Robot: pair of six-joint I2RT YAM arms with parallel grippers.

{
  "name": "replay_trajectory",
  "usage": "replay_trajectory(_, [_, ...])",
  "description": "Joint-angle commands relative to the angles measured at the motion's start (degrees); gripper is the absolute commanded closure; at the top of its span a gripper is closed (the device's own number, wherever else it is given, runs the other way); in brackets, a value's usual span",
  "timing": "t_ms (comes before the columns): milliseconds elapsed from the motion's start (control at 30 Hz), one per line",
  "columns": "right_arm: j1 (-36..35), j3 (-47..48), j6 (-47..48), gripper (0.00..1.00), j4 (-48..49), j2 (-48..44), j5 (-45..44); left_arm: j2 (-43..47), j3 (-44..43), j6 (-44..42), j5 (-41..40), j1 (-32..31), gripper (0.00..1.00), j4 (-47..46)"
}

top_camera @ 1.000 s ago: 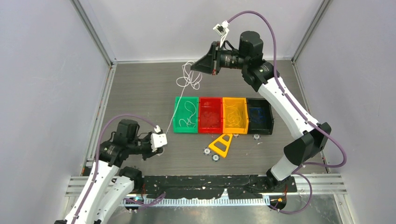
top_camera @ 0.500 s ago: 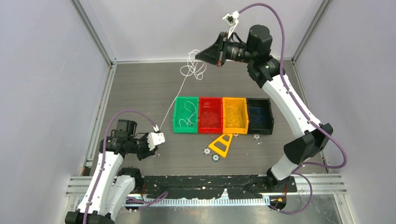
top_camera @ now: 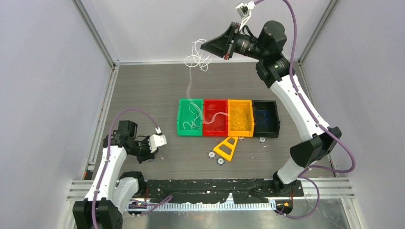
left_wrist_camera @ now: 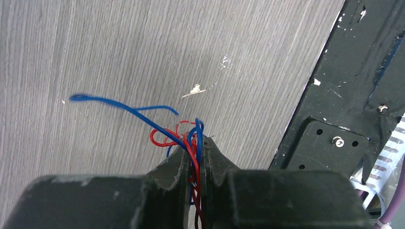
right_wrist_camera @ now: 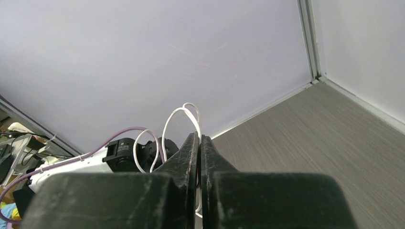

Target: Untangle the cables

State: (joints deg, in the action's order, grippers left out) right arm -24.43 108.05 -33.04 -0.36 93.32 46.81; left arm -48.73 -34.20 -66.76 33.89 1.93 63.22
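Note:
My right gripper point(top_camera: 204, 46) is raised high at the back, shut on a bundle of white cable loops point(top_camera: 197, 58). A loose white strand point(top_camera: 189, 88) hangs from it, blurred, and trails over the trays. In the right wrist view the jaws point(right_wrist_camera: 199, 139) are closed on the white cable point(right_wrist_camera: 177, 115). My left gripper point(top_camera: 145, 153) is low at the front left. In the left wrist view it point(left_wrist_camera: 194, 145) is shut on tangled red and blue cables point(left_wrist_camera: 188, 133), and a blue end point(left_wrist_camera: 98, 99) sticks out left.
Four trays stand in a row mid-table: green point(top_camera: 180, 119), red point(top_camera: 215, 101), yellow point(top_camera: 240, 101) and black point(top_camera: 277, 117), with thin cables lying in them. A yellow triangular piece point(top_camera: 226, 148) lies in front. The black base plate point(left_wrist_camera: 363, 95) runs along the near edge.
The white strand was stretched taut between both grippers; it has come free at the left and now swings over the trays. The right gripper rose up and back. The left gripper pulled back left.

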Motion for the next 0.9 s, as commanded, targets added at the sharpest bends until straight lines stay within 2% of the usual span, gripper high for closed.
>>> replay_trajectory(0, [-0.2, -1.8, -2.3, 0.95, 4.4, 0.6, 0.3, -1.8, -1.4, 1.2, 1.3, 1.6, 0.92, -2.7])
replay_trajectory(67, [-0.3, -1.7, -2.6, 0.95, 4.8, 0.8, 0.4, -2.2, -1.4, 1.0, 1.8, 2.5, 0.85, -2.6])
replay_trajectory(200, [-0.7, -1.9, -3.4, 0.94, 5.6, 1.2, 0.3, -1.4, -3.6, 1.8, 7.3, 4.8, 0.55, -0.9])
replay_trajectory(300, [-1.2, -2.4, -3.4, 0.95, 5.8, 1.4, 0.1, 0.6, -7.9, 7.6, 10.0, 4.8, 0.23, -2.3])
replay_trajectory(433, [-1.9, -2.8, -3.2, 0.94, 5.8, 1.8, 0.1, 4.8, -15.6, 22.1, 15.8, 4.8, 0.07, -9.2])
replay_trajectory(533, [-3.0, -2.8, -3.4, 0.95, 6.3, 2.4, 0.2, 6.5, -17.9, 38.6, 24.8, 4.4, 0.04, -19.1])
replay_trajectory(667, [-5.3, -2.9, -4.5, 0.94, 7.6, 2.7, 0.8, 6.7, -13.9, 59.5, 25.0, 0.0, 0.03, -35.1])
replay_trajectory(867, [-8.6, -2.6, -4.3, 0.95, 7.6, 2.5, 1.2, 3.6, -6.8, 68.7, 16.8, -8.1, 0.01, -52.2])
